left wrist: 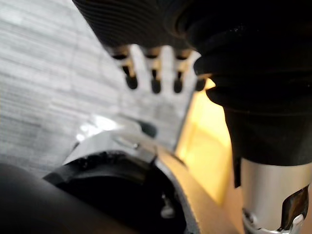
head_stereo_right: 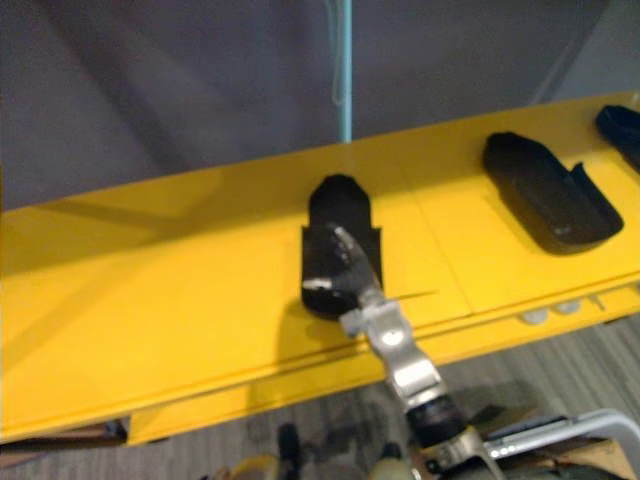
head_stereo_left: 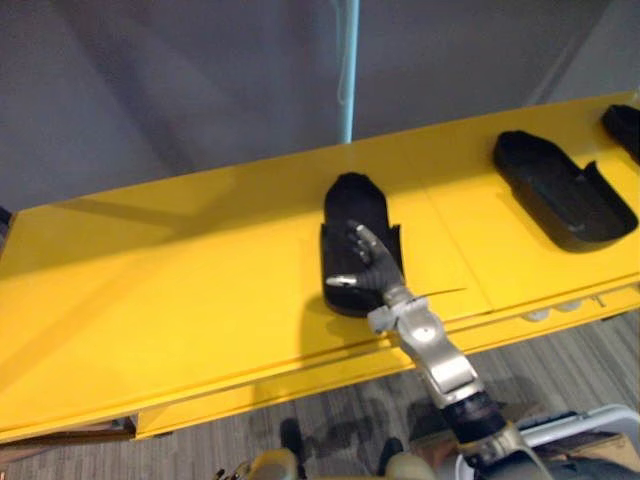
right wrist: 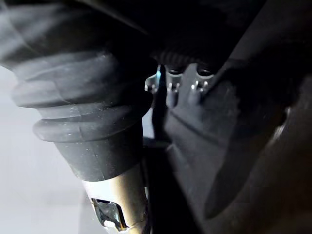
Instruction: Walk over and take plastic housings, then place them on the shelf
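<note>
Right hand (head_stereo_left: 368, 262) fingers (head_stereo_left: 362, 238) are open over the near end of the middle housing (head_stereo_left: 355, 200), thumb out to the left, so it's not gripping that black plastic piece. The housing is lying flat on the yellow shelf (head_stereo_left: 180, 270). A second housing (head_stereo_left: 560, 190) sits well apart to the right, with a third housing (head_stereo_left: 625, 125) at the far right edge. A light blue pole (head_stereo_left: 348, 70) stands behind the shelf. Left hand (left wrist: 156, 73) hangs over the grey floor (left wrist: 44, 87), its fingers straight and holding nothing.
</note>
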{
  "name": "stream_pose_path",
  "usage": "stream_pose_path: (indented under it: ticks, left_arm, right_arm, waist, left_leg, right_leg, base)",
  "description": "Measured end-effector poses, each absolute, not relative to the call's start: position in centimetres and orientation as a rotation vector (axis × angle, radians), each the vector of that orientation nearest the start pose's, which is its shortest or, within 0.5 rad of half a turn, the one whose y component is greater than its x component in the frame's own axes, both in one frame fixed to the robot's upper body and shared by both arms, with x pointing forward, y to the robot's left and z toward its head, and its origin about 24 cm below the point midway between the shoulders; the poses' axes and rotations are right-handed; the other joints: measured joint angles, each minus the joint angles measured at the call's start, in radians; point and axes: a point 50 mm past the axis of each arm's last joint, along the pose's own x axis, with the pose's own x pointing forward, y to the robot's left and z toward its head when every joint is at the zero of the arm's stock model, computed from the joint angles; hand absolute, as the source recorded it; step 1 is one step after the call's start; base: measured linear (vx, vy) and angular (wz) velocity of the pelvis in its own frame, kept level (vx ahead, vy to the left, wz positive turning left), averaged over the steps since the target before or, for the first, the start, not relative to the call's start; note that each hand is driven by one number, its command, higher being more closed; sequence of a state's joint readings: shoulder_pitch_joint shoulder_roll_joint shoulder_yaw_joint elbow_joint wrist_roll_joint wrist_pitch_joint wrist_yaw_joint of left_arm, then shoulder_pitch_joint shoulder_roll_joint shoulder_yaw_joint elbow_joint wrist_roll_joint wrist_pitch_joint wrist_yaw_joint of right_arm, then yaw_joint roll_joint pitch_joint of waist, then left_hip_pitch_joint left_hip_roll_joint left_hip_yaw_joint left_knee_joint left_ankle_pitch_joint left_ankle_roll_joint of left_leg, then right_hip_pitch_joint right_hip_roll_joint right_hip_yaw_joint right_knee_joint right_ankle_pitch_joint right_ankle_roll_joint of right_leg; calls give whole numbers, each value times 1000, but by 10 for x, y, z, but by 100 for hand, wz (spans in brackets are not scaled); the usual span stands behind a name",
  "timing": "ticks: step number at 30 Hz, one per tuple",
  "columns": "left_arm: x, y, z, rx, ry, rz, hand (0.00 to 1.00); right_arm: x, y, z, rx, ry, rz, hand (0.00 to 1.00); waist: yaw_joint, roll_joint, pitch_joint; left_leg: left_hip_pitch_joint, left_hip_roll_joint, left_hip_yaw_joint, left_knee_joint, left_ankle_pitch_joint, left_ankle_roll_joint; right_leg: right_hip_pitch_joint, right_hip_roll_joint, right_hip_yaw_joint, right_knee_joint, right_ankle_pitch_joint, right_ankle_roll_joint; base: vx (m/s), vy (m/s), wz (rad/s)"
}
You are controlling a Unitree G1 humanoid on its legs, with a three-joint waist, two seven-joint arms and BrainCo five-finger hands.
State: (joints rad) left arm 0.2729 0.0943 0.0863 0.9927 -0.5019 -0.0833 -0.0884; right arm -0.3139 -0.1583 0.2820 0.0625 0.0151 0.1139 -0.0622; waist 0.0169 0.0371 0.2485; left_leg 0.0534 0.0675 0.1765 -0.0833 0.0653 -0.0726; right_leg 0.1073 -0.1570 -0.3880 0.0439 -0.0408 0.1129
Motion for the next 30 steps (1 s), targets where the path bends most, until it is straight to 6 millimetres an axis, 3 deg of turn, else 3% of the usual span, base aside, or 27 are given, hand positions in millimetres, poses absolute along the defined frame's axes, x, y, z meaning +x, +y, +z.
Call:
stream_pose_path:
  ticks: [15, 23, 30]
  left_arm:
    - [39, 203, -163, -436, 1073, 423, 0]
    - [41, 203, -162, -439, 1068, 422, 0]
    - [43, 204, -160, -446, 1053, 421, 0]
  right_arm:
    - [326, -136, 116, -377, -163, 208, 0]
    - [338, -154, 110, -410, -106, 203, 0]
    - [355, -175, 117, -438, -91, 149, 0]
  waist:
    - [5, 0, 0]
    - [11, 1, 0]
    - [23, 11, 5]
  left_leg:
    - [4, -10, -7, 0, 1, 1]
    - [0, -17, -20, -3, 2, 3]
    - [-2, -27, -32, -3, 5, 7]
  right_leg:
    - [17, -8, -18, -9, 4, 5]
    - [18, -15, -27, -9, 5, 7]
    - [26, -24, -47, -9, 8, 11]
  base:
    - [0, 1, 2]
    - [0, 2, 2]
    - [-9, 7, 6]
